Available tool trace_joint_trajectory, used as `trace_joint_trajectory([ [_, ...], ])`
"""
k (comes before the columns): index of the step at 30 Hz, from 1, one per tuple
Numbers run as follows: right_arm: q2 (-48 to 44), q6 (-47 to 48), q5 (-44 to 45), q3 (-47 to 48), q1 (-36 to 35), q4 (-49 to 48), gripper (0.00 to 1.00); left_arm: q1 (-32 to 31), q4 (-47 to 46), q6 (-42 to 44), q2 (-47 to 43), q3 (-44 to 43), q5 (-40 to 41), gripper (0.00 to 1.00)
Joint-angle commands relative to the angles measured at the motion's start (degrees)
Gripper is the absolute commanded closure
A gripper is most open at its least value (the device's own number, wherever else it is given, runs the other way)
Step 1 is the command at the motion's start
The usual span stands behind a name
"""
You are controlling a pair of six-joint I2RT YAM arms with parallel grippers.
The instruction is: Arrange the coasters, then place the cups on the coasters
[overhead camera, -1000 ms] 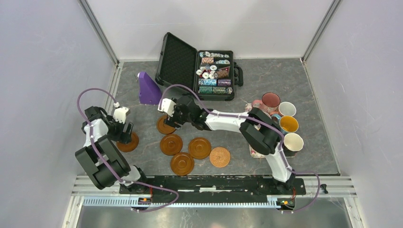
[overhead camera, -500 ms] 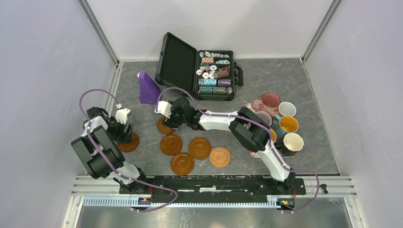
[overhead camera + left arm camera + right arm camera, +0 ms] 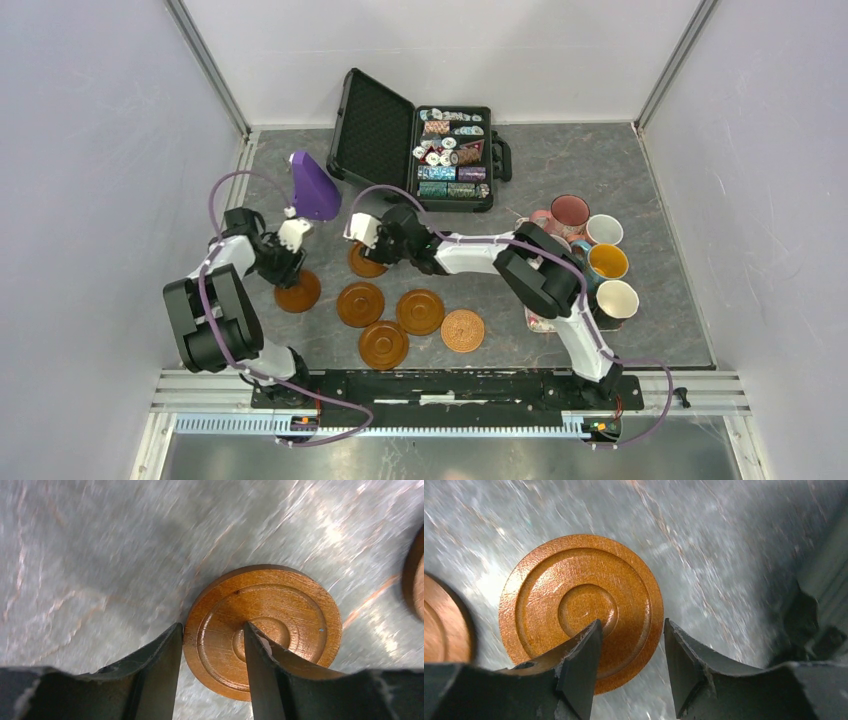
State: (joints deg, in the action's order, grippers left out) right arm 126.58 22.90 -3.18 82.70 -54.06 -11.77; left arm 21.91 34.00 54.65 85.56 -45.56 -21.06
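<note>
Loose coasters: three brown coasters (image 3: 383, 344) lie bunched near the arm bases, with the patterned coaster (image 3: 462, 330) just to their right. None of them has shifted in the last second.
Left pincer (image 3: 212, 630): closing on the rim of the left coaster (image 3: 280, 610), one tip outside the edge and the other on the recessed middle. A second ago it stood wide above the disc.
Left coaster: flat on the desk (image 3: 620, 180). It has been dragged rightward, away from the left wall and toward the bunch, but is still apart from it.
Right pincer (image 3: 631, 623): closing on the far coaster (image 3: 549, 580) the same way, one tip on the centre ring and the other at the outer edge. It too has narrowed within the second.
Far coaster: slid a little to the right, and now lies just beyond the bunch.
Cups (image 3: 607, 262): crowded together at the right of the desk, partly hidden behind the right arm. None is on a coaster.
Back of desk: purple wedge (image 3: 313, 187) and open chip case (image 3: 440, 150), both untouched.
Meaning: both arms seem to have gone from reaching to moving. Arranging is under way and the cups come later.
Risk: the thin rim grips may slip mid-slide.
</note>
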Motion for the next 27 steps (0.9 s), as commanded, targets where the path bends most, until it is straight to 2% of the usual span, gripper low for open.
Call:
trace_joint_trajectory([
  [1, -4.79, 2.71, 0.58, -8.22, 3.93, 4.40, 0.45, -5.97, -5.24, -6.54, -1.26, 0.29, -0.06, 0.46],
  [12, -14.34, 5.14, -0.29, -23.21, 10.21, 4.10, 0.46, -21.09, -14.32, -17.08, 6.11, -4.53, 4.23, 0.48],
  [15, -16.09, 5.25, -0.49, -25.09, 11.14, 4.30, 0.46, -27.12, -15.62, -17.12, 8.04, -6.63, 8.82, 0.49],
  [24, -18.80, 5.43, -0.34, -27.83, 13.16, 5.25, 0.46, -35.59, -15.12, -18.62, 12.31, -11.56, 10.72, 0.50],
  [27, -19.13, 5.58, -0.12, -28.17, 13.62, 5.36, 0.47, -36.41, -15.19, -18.89, 12.40, -11.70, 10.90, 0.50],
])
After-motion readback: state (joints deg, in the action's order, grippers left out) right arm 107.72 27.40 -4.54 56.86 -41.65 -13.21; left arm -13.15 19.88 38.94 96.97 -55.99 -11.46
